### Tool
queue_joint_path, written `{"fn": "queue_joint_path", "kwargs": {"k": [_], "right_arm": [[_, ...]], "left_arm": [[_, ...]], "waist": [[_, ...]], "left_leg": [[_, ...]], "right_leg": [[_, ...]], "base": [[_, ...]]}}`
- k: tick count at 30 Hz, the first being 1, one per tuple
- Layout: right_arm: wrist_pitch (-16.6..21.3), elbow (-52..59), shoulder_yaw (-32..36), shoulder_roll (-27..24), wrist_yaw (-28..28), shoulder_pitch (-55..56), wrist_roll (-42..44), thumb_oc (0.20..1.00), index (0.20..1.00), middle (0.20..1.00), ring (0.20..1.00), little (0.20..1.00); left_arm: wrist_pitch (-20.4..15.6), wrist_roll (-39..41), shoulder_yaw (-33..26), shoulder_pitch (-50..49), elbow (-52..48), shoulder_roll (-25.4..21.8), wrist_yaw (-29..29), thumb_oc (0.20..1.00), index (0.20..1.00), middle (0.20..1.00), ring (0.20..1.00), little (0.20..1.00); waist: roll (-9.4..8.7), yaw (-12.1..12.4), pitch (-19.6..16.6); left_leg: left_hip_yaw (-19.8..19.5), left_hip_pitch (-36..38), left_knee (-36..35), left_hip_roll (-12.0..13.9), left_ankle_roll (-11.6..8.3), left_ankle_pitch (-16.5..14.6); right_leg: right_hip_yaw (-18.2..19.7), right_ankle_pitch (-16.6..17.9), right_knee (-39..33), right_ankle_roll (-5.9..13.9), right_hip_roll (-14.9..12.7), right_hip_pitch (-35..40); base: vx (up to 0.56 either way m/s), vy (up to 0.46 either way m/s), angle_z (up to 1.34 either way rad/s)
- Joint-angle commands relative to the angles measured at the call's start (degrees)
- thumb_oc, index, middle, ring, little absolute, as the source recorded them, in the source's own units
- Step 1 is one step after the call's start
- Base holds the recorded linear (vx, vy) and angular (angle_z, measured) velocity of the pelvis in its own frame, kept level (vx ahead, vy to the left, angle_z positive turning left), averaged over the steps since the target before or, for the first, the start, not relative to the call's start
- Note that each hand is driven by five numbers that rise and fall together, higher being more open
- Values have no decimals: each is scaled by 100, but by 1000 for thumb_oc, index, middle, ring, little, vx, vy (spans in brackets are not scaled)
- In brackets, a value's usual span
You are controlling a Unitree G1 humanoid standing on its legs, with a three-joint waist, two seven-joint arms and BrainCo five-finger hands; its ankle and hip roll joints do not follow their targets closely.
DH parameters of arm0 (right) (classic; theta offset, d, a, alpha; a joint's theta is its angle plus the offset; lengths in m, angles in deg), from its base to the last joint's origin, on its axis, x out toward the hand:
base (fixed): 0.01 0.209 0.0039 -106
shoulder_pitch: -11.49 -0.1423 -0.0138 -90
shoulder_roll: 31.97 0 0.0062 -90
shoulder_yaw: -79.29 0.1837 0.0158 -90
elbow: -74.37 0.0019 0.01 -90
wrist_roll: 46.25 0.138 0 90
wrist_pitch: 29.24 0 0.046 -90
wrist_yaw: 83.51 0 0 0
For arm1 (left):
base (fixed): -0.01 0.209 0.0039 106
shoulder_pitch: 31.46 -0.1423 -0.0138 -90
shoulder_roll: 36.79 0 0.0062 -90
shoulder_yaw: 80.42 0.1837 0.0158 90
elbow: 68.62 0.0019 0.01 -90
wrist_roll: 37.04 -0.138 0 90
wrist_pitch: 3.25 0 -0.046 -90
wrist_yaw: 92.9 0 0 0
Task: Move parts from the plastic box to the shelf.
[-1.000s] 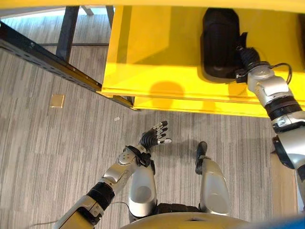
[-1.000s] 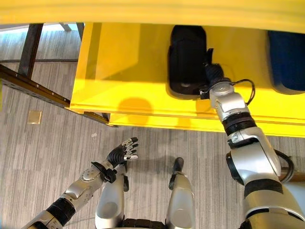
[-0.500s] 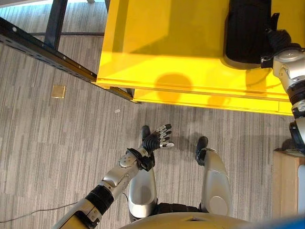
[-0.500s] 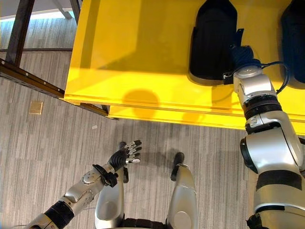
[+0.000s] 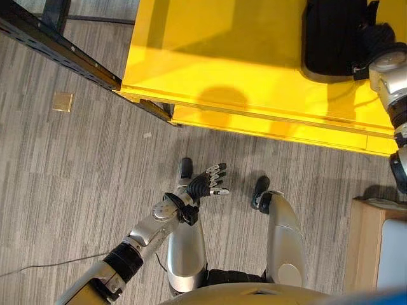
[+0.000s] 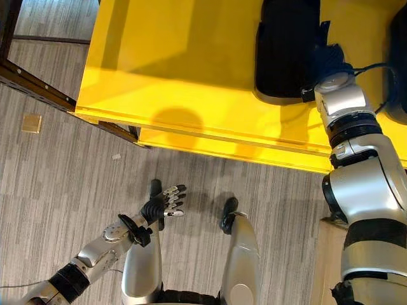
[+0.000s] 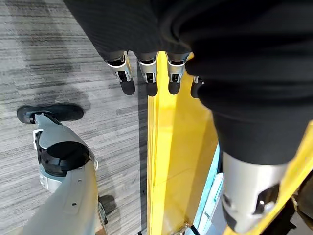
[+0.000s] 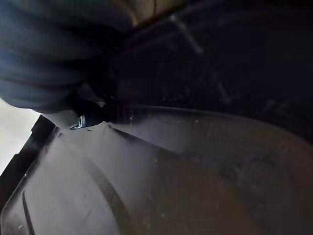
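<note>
- Up on the yellow shelf [image 5: 210, 57] lies a black part [image 6: 289, 47], a dark moulded piece resting flat on the yellow surface near its front edge; a second dark part [image 6: 399, 63] shows at the far right of the same shelf, just beside the right arm.
- Right hand [image 6: 327, 60]: its dark ribbed cover sits against the near right corner of the black part, touching it; the fingers are mostly hidden behind the cover and the part, so I cannot tell whether they grip it or lie slack; the right wrist view is taken up by dark surfaces, a smooth curved face of the part [image 8: 161, 186] close under the hand, and a silver finger with a dark tip shows there against the part.
- Left hand [image 5: 206, 184]: it hangs low over the grey striped floor [image 5: 76, 178], well apart from the shelf and from both parts; its fingers [image 7: 149, 73] are straight and spread, holding nothing; the left wrist view shows them in a row with the yellow edge of the shelf past them.
- Off to the left, a dark metal rail [image 5: 57, 47] runs slantwise beside the shelf; a small tan square [image 5: 62, 101] lies on the floor beneath it; a light wooden surface [image 5: 364, 248] stands at the lower right.
</note>
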Motion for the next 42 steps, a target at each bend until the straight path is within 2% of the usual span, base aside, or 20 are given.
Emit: {"fn": "queue_joint_path", "kwargs": {"k": [1, 9, 13, 18, 23, 29, 42], "right_arm": [[291, 56, -272, -331, -239, -584, -217, 200, 200, 200, 200, 200], [234, 25, -203, -321, -614, -687, 50, 200, 200, 200, 200, 200], [-31, -36, 16, -311, -744, -573, 595, 200, 200, 200, 200, 200], [145, -134, 124, -278, -662, -478, 186, 200, 200, 200, 200, 200], [42, -104, -3, -331, -661, -607, -19, 200, 200, 200, 200, 200], [-55, 2, -191, -431, -281, -612, -630, 200, 200, 200, 200, 200], [-249, -79, -149, -408, -182, -466, -516, 200, 200, 200, 200, 200]], "left_arm": [[-100, 126, -2, -208, -488, -169, -195, 1000, 1000, 1000, 1000, 1000], [-53, 89, -37, -287, -521, -197, -313, 1000, 1000, 1000, 1000, 1000], [-102, 68, -80, -382, -522, -156, -375, 1000, 1000, 1000, 1000, 1000], [-97, 62, -100, -415, -537, -22, -392, 1000, 1000, 1000, 1000, 1000], [-127, 62, -116, -452, -512, -22, -406, 1000, 1000, 1000, 1000, 1000], [-150, 46, -148, -525, -502, 3, -478, 1000, 1000, 1000, 1000, 1000], [-219, -21, -146, -551, -460, 35, -527, 1000, 1000, 1000, 1000, 1000]], "waist": [[-73, 134, -107], [0, 150, -107], [87, 137, -107], [194, 107, -107], [229, 96, -107], [240, 75, -107], [242, 53, -107]], "left_leg": [[434, 91, 576, 61, 233, -699], [401, -66, 627, 35, 233, -710], [375, -117, 595, -42, 237, -712], [425, -95, 538, -55, 221, -702], [436, -70, 500, -61, 203, -690], [476, -11, 466, -65, 190, -694], [519, 29, 419, -52, 183, -700]], "right_leg": [[-141, -36, -44, -49, 27, 277], [-143, -135, 142, -91, -10, 81], [-97, -202, 239, -120, -24, -52], [-72, -215, 247, -123, -84, -113], [-57, -230, 242, -132, -91, -126], [-45, -227, 216, -126, -118, -114], [-36, -210, 158, -130, -119, -114]], "base": [[50, -54, 5], [55, -23, 2], [52, 20, 8], [18, 44, 1], [1, 6, 0], [0, 6, 0], [-1, 2, -1]]}}
